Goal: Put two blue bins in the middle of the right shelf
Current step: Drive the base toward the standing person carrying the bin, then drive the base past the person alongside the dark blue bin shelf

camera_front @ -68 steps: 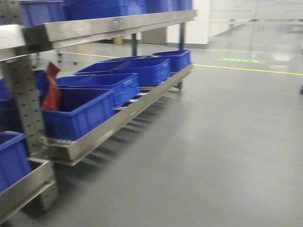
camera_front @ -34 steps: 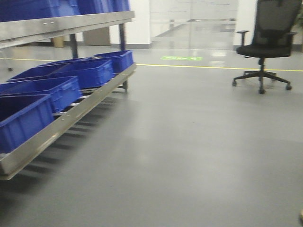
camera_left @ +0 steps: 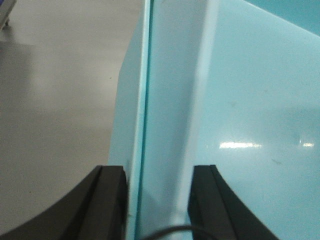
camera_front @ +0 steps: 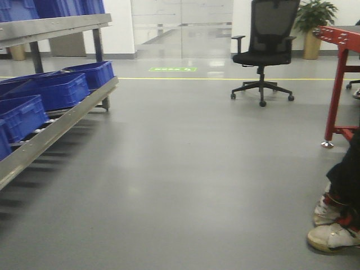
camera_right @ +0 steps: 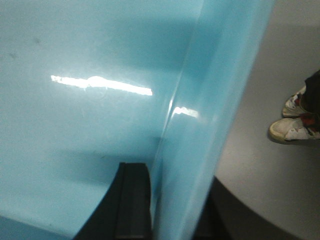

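A light blue bin [camera_left: 240, 100] fills the left wrist view. My left gripper [camera_left: 159, 200] has its two black jaws on either side of the bin's rim wall and is shut on it. The same light blue bin [camera_right: 90, 60] fills the right wrist view. My right gripper [camera_right: 175, 205] is shut on its other wall, one finger [camera_right: 132, 200] inside and the other outside. Several dark blue bins [camera_front: 53, 90] sit on the low level of a steel shelf [camera_front: 62, 121] at the left of the front view. Neither gripper shows in the front view.
A black office chair [camera_front: 264, 50] stands at the back. A red metal frame [camera_front: 340, 84] stands at the right. A person's shoes [camera_front: 334, 233] are at the lower right, also in the right wrist view [camera_right: 295, 125]. Grey floor [camera_front: 185, 169] spreads ahead.
The front view has swung right: the shelf with blue bins slid to the left edge, and the chair, the red frame and the person's shoes came into view.
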Controlling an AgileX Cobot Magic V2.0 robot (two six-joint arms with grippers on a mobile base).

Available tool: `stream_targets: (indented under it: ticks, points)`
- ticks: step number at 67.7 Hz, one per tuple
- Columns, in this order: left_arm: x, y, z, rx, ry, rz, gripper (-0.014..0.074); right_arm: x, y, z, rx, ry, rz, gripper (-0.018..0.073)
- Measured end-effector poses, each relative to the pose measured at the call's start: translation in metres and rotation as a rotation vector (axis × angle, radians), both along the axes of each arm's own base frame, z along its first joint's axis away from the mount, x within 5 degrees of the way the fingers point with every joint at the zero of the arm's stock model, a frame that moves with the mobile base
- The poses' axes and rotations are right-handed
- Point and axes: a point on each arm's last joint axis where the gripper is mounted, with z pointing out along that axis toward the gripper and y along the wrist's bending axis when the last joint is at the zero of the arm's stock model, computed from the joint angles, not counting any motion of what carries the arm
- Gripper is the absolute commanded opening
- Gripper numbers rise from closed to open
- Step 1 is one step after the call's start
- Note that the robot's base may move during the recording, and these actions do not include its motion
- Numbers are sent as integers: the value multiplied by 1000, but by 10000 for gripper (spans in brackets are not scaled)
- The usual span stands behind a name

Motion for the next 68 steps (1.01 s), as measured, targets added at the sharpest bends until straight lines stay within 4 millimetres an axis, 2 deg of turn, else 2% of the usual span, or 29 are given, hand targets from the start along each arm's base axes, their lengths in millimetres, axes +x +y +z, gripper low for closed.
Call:
stream_targets:
  ticks: [68]
  points:
    - [0, 0, 0, 0, 0, 0, -111, 0, 0, 0, -2, 6, 0, -154]
